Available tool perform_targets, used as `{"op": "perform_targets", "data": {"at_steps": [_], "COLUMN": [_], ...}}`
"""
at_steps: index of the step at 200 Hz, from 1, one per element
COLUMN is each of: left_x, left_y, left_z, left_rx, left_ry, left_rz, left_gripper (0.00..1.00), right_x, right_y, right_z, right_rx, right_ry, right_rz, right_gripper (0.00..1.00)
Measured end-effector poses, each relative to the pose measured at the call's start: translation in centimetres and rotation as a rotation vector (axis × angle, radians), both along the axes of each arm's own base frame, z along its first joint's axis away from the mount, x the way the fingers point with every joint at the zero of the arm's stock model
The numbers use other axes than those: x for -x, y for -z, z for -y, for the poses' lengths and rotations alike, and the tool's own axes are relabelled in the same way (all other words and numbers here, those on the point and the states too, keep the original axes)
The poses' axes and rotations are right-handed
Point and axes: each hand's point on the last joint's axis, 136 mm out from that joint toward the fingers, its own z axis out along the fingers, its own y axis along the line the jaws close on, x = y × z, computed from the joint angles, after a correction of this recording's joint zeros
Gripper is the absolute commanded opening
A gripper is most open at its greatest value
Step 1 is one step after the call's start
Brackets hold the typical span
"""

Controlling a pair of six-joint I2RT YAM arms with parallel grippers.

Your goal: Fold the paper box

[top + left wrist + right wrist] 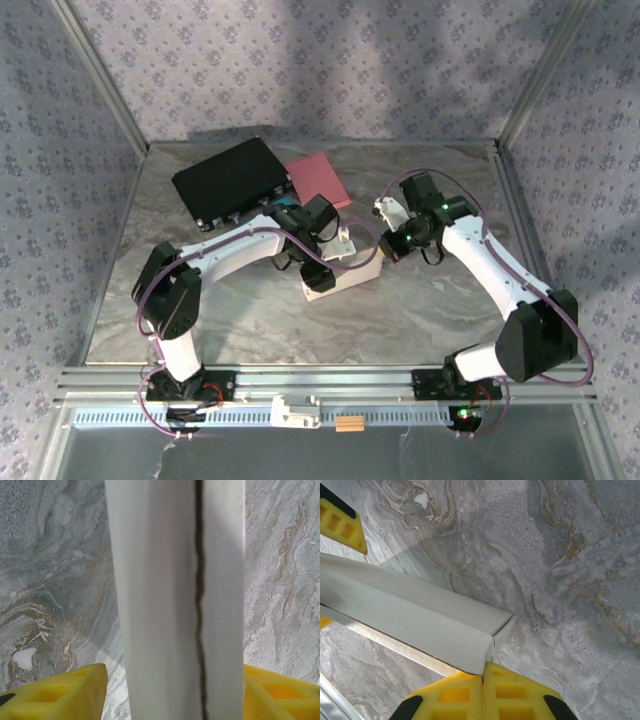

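Observation:
The white paper box (350,272) lies long and narrow at mid-table. In the left wrist view the paper box (160,605) runs up between my left gripper's (175,685) yellow fingers (55,692). The right finger touches its side, and a strip of table shows at the left one, so that gripper is open around it. My left gripper (322,262) hangs over the box's left end. My right gripper (483,677) is shut, its fingertips pinched on the corner of the box's (420,620) end flap. It sits at the box's right end (388,243).
A black case (232,182) and a pink booklet (320,180) lie at the back of the marble table (420,320). Metal frame rails border the table. A white part (295,410) and a small wooden block (350,424) rest on the front rail.

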Motion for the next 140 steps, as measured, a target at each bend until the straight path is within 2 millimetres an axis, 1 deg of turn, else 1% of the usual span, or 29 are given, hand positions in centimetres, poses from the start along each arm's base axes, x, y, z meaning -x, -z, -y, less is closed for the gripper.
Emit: {"op": "perform_targets", "data": {"at_steps": [53, 71, 116, 140], "left_x": [-0.1, -0.2, -0.7, -0.7], "left_y": [0.4, 0.5, 0.2, 0.2], "left_z": [0.0, -0.1, -0.1, -0.2], "left_rx": [-0.014, -0.02, -0.026, -0.029], "left_ry": [-0.002, -0.004, -0.011, -0.011], "left_rz": [-0.002, 0.0, 0.02, 0.018], "left_gripper": [0.64, 0.64, 0.64, 0.64], "right_x": [0.1, 0.1, 1.0, 1.4], "right_y": [-0.9, -0.7, -0.1, -0.1], "right_z": [-0.1, -0.1, 0.3, 0.4], "right_rx": [0.002, 0.009, 0.031, 0.033], "right_ry": [0.005, 0.016, 0.053, 0.077], "right_rz": [-0.02, -0.048, -0.14, -0.176], "right_gripper": [0.0, 0.0, 0.0, 0.0]}}
